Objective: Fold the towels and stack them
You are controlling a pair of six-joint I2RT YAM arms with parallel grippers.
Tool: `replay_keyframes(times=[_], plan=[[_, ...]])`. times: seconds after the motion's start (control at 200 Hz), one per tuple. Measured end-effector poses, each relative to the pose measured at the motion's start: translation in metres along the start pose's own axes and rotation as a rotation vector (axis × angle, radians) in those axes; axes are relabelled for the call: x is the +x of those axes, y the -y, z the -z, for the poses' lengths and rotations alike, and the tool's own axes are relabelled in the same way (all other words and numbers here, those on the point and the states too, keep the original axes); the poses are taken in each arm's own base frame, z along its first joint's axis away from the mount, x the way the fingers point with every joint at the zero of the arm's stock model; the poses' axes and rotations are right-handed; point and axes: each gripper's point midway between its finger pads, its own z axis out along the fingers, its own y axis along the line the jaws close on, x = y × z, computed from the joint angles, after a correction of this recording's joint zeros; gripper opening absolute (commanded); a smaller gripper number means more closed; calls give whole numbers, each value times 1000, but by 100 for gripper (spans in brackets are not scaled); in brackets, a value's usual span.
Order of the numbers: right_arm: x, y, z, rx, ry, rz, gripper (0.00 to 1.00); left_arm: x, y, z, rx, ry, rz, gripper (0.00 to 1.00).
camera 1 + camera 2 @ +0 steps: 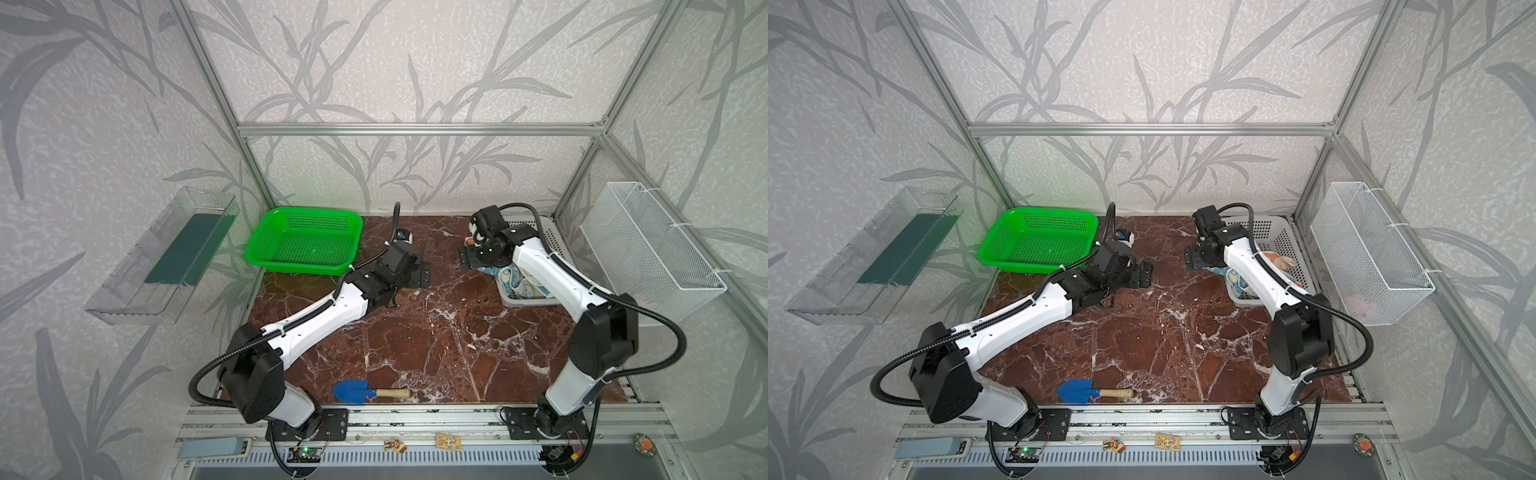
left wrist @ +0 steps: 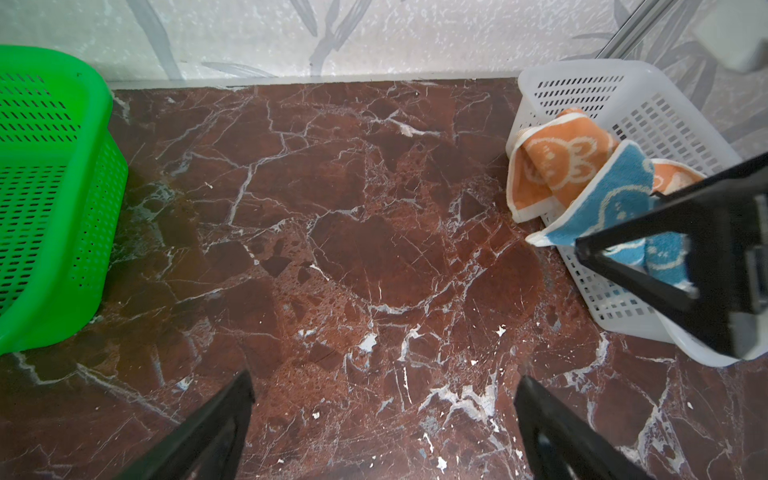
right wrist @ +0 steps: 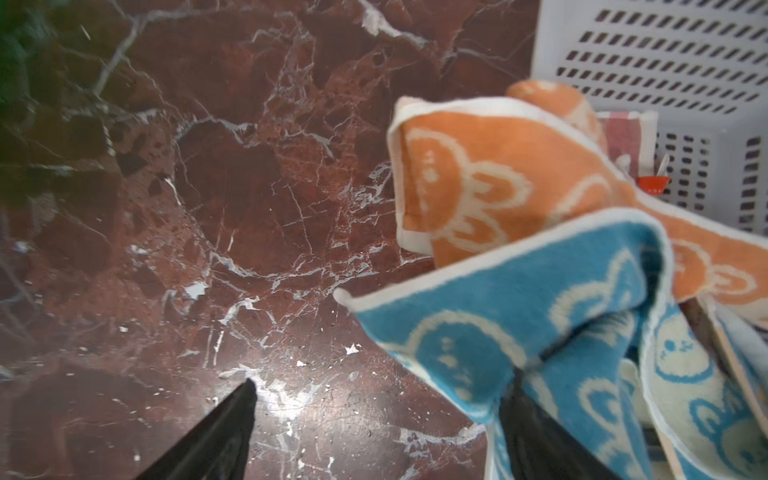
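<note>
The right hand [image 3: 382, 390] stands spread wide at the side of the white basket [image 2: 582, 68] that faces the middle of the tabletop [image 2: 374, 208], pinching nothing. The tip of one of its fingers is over the blue towel; the other finger is bare above the tabletop. This towel is bunched and hangs over the basket's rim. One cream-edged corner points out toward the green basket [image 2: 54, 58], and its long fold runs from that corner back into the basket. The orange towel [image 3: 498, 174] lies crumpled against it, on the side toward the back wall, also spilling over the rim. The left hand [image 2: 384, 386], spread and empty, hovers over bare tabletop, well apart from both.
</note>
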Motion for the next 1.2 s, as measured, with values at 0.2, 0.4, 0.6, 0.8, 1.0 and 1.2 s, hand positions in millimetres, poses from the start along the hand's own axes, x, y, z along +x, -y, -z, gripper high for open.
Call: replay_keyframes(times=[0.2,0.4,0.6,0.8,1.0,1.2], plan=[[-11,3,-24,243,-41,103,81,6,-6,3,-15,-12,-4,99],[-5,35,-31,435,-91,159,58,5,-7,3,-17,-11,-3,99],[3,83,-24,533,-115,106,19,5,-8,3,-19,-13,-3,99],[26,150,-3,586,-146,-19,11,6,-8,3,-17,-16,-4,99],[38,197,17,631,-137,-130,12,7,-4,-4,-9,-33,-5,99],[43,204,15,616,-155,-170,67,8,0,-6,6,-41,-6,99]])
